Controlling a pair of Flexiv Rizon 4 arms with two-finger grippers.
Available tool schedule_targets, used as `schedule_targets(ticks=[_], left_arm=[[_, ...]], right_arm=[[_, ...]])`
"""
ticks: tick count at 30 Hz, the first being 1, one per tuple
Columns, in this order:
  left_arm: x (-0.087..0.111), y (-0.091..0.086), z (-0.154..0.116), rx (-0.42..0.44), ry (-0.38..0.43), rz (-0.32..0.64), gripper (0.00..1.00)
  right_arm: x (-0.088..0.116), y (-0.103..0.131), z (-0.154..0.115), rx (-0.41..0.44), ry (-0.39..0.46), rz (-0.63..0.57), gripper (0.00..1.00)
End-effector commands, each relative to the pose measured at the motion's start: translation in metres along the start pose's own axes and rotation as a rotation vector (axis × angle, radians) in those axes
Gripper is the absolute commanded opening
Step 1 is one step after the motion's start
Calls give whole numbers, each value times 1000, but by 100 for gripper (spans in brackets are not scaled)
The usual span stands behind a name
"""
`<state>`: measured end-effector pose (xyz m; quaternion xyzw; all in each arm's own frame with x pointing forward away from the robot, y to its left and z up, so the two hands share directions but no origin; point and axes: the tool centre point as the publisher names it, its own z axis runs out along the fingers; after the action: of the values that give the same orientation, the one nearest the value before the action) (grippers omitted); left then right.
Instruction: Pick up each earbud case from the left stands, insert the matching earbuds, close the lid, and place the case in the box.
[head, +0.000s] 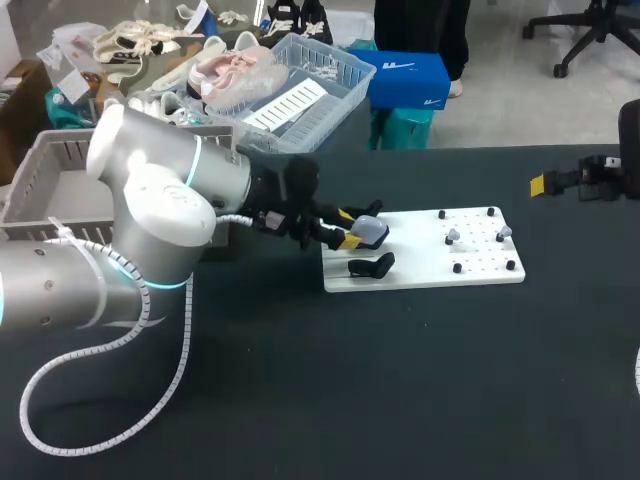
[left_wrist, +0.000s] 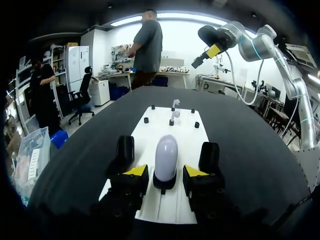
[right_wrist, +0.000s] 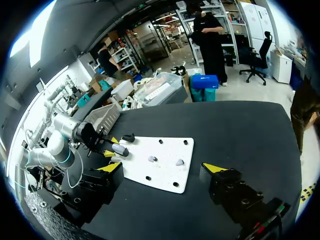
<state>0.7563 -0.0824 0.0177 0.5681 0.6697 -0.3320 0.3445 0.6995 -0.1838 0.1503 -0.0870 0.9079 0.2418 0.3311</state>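
left wrist view puts the pale earbud case (left_wrist: 166, 156) upright on its dark stand (left_wrist: 165, 183), directly between the fingers of your left end effector (left_wrist: 166, 172). the fingers are spread, with a sliver of gap on each side of the shell, so nothing is gripped yet.

the main hazard, as i judge it, is an uneven close. if one finger meets the rounded shell before the other, it pushes the case sideways and could tip it off the stand instead of pinching it. the shell looks smooth and domed, so a pinch set too high may squeeze it out of the fingers. aim low, near the stand.

head view shows an empty, dark stand (head: 372, 265) just beside the pale case on the white board (head: 420, 272). a wide or skewed approach could clip it. a lift that is not straight could drag the stand and shift the board, and that would jostle the two small earbuds (head: 452, 237) at its far end.

you cannot tell from here whether the lid is open.

your right end effector (right_wrist: 162, 168) hangs well apart from the board, spread wide and holding nothing, so it poses no collision risk now. the grey crate (head: 30, 185) at the desk's left is likely the box.
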Motion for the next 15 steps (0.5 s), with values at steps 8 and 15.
schedule_targets(ticks=[8, 15], left_arm=[[-4, 3, 7, 9, 10, 5, 46], [-4, 2, 11, 11, 15, 8, 44]], right_arm=[[0, -1, 0, -3, 0, -1, 100], [0, -1, 0, -3, 0, -1, 100]])
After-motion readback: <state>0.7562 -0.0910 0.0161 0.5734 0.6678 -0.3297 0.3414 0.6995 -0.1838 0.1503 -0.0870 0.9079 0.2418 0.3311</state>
